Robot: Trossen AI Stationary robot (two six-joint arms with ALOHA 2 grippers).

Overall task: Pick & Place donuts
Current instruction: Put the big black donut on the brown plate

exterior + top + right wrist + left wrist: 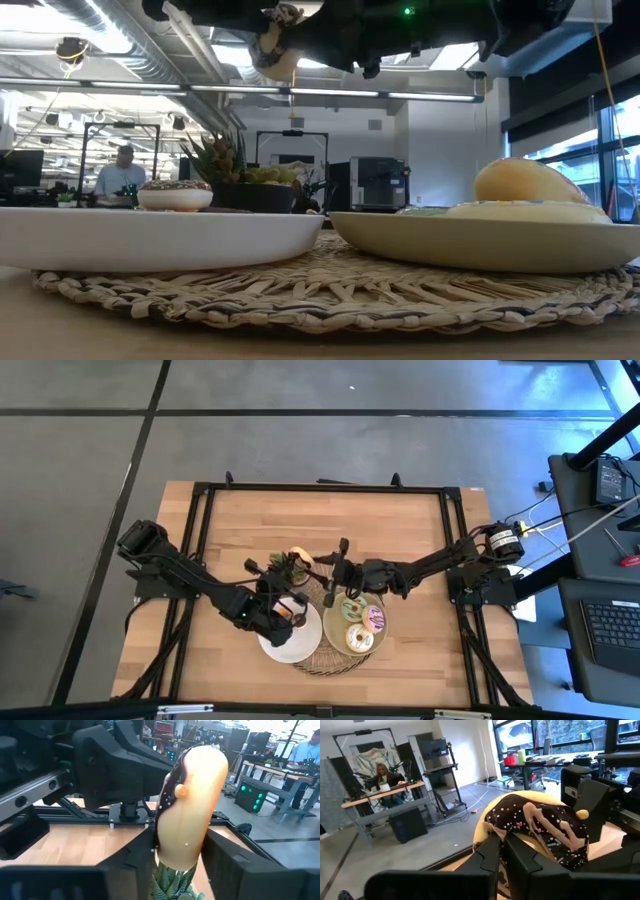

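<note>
The chocolate donut (pixel 300 559) is pinched by its rim in my right end effector, lifted well clear of the surface (pixel 400 520) and standing on edge over the small green plant (pixel 276 570). In my left wrist view the left fingers (pixel 490 855) are pressed together in front of the lower rim, the frosted, sprinkled face turned toward that camera. My left arm reaches in from the left edge, bent across the white plate (pixel 290 648).

My right end effector (pixel 338 570) grips the donut, fingers closed on it, one on each side of it. My right arm stretches high across from the right edge. Three more donuts (pixel 359 638) lie on the pale-green plate (pixel 333 628).
</note>
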